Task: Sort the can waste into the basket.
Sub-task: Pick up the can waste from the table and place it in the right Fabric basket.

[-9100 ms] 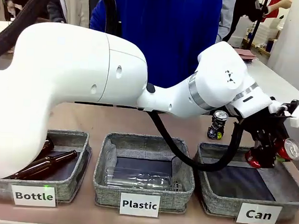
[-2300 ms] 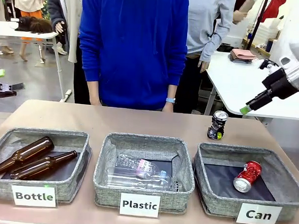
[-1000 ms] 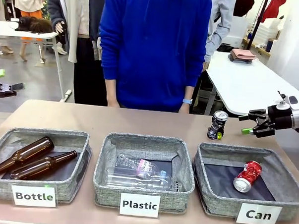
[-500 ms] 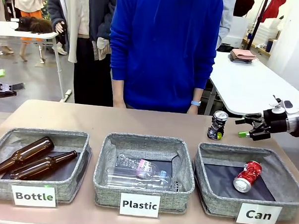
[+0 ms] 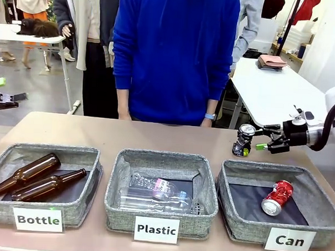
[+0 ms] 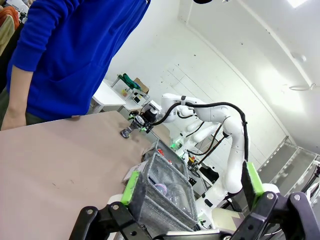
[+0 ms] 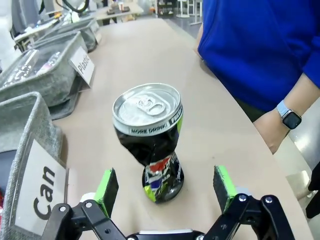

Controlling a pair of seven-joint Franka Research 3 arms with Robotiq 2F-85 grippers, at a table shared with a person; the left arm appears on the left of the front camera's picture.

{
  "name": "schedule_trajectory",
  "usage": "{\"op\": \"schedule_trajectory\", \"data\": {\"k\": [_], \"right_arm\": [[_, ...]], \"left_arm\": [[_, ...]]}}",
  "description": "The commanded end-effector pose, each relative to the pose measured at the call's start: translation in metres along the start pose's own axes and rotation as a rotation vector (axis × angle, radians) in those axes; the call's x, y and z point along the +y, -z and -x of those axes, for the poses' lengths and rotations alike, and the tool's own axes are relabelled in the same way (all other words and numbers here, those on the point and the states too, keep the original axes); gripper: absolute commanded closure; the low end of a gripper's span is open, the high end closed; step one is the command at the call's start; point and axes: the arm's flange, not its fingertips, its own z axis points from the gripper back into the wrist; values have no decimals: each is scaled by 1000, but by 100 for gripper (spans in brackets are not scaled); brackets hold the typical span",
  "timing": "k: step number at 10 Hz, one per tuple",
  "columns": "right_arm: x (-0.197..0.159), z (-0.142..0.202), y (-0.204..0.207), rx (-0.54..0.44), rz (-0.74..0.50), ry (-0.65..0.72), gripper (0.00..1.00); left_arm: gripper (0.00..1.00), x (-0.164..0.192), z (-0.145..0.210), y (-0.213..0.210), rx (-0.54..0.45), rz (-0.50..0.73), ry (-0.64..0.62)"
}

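Observation:
A dented black can (image 5: pixel 244 140) with yellow-green marks and a silver top stands upright on the table behind the grey basket (image 5: pixel 228 217) labelled "Can". In the right wrist view the black can (image 7: pixel 152 141) stands just ahead of the green pads. My right gripper (image 5: pixel 265 138) hovers open just right of it, fingers pointing at the can, jaws wide and apart from it. A crushed red can (image 5: pixel 277 197) lies inside the basket. My left gripper (image 6: pixel 192 187) is open with nothing between its fingers, off the table's left end.
Alike grey baskets stand in a row along the front edge: "Plastic" (image 5: pixel 114 215) with clear bottles, "Bottle" (image 5: pixel 75 210) with two brown glass bottles. A person in a blue top (image 5: pixel 176 53) stands at the far edge, hands near the table.
My right gripper has moved left toward the black can, staying open. The person has shifted a little to the left. The cans have not moved.

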Motion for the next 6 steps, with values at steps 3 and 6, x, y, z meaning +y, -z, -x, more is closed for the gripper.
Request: {"op": "schedule_trajectory", "data": {"k": [3, 6], "right_arm": [[-12, -13, 26, 1, -56, 11, 0], [-15, -20, 40, -4, -75, 0, 0]], "left_arm": [[0, -5, -3, 0, 2, -8, -8], [0, -5, -3, 0, 2, -8, -8]]}}
